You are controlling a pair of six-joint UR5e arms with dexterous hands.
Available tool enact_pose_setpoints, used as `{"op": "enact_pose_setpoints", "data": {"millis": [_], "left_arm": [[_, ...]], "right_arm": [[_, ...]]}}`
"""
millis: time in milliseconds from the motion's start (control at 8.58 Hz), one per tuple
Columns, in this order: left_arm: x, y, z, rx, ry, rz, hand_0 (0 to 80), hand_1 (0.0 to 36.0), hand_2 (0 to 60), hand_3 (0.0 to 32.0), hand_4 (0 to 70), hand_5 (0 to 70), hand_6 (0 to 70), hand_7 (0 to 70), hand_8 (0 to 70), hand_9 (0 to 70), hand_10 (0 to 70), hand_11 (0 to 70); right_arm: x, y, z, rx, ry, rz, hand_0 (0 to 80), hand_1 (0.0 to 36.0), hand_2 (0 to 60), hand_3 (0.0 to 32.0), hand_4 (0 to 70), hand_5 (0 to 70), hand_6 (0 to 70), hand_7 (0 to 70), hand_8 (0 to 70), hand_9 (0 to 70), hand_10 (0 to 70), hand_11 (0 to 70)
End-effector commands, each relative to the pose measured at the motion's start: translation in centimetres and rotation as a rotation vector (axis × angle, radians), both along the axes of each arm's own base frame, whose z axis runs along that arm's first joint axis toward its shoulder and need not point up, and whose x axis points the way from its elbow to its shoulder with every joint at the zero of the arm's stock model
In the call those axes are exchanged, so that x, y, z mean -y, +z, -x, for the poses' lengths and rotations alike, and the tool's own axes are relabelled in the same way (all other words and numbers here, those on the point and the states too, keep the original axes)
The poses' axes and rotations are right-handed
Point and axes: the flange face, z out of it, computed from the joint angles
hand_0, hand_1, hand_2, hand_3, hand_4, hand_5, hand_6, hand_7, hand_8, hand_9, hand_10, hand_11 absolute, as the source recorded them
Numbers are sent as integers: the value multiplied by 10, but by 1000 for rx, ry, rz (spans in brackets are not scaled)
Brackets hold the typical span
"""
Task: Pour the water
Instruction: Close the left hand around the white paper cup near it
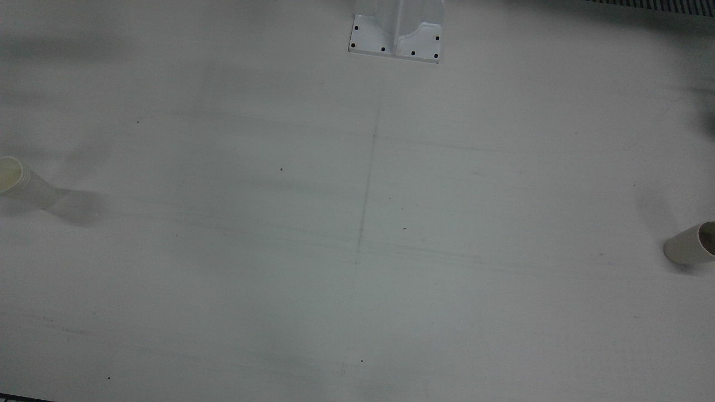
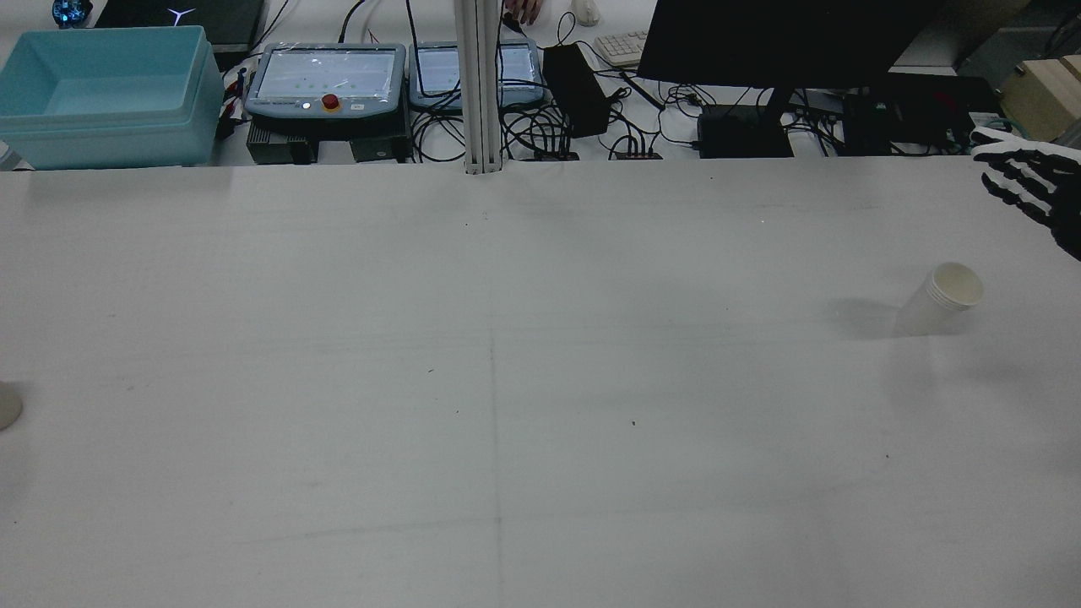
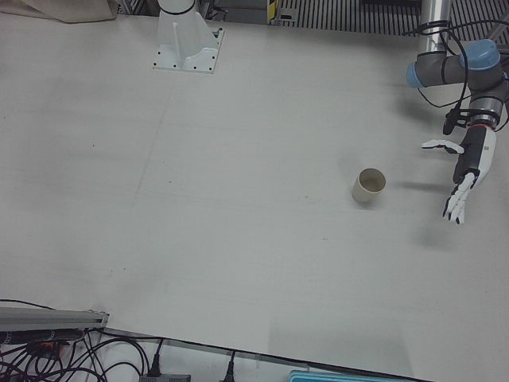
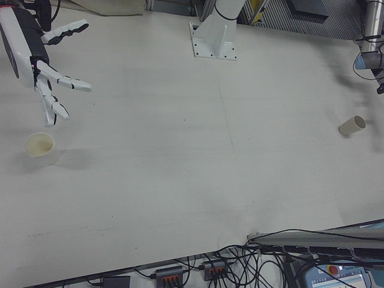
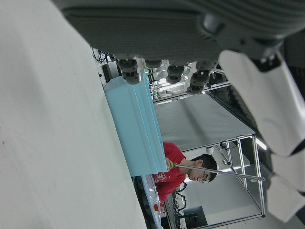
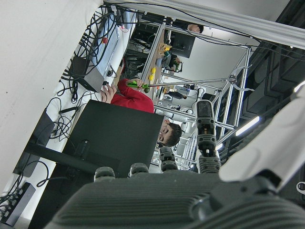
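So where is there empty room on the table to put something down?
Nearly everywhere. The whole middle of the table is bare, between the cup near the right hand and the other cup near the left hand. It is crowded only beyond the far edge, with cables and a blue bin.

bare table (image 2: 507,380), cups (image 2: 942,300) at edges

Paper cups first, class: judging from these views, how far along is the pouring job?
Done: nothing visible. Both paper cups stand apart at opposite ends of the table, the cup on the right arm's side and the cup on the left arm's side.
In hand: nothing. The right hand hovers open above and behind its cup; the left hand hangs open beside its cup.
Left: grasping, bringing together, pouring.
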Motion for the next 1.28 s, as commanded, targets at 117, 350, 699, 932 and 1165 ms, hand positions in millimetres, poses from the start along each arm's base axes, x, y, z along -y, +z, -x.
{"op": "enact_pose_setpoints", "data": {"millis": [117, 350, 699, 932, 1165], "left_arm": [[-18, 11, 9, -44, -25, 8, 402, 85, 226, 0, 130, 10, 34, 63, 0, 0, 42, 70], [-22, 1, -4, 131, 81, -85, 458, 123, 227, 0, 121, 22, 25, 60, 0, 0, 45, 79], [-4, -5, -14, 155, 84, -92, 452, 127, 244, 0, 95, 19, 24, 57, 0, 0, 25, 50], [12, -14, -25, 224, 109, -142, 466, 157, 272, 0, 77, 22, 18, 55, 0, 0, 22, 49], [15, -16, -31, 242, 150, -149, 430, 122, 259, 0, 84, 15, 22, 54, 0, 0, 12, 31]], "right_arm": [[0, -4, 0, 1, 0, -8, 310, 29, 76, 126, 159, 183, 12, 160, 0, 18, 0, 0], [0, -5, 0, -3, -5, -11, 312, 30, 72, 132, 146, 181, 6, 156, 0, 17, 0, 0], [0, -4, 1, -5, -6, -8, 315, 31, 72, 130, 145, 180, 4, 153, 0, 16, 0, 0], [0, -2, 1, -11, -7, -6, 322, 37, 88, 120, 143, 181, 5, 155, 0, 17, 0, 0], [0, 0, 2, -17, -4, -4, 317, 39, 101, 112, 154, 186, 11, 158, 0, 17, 0, 0]]}}
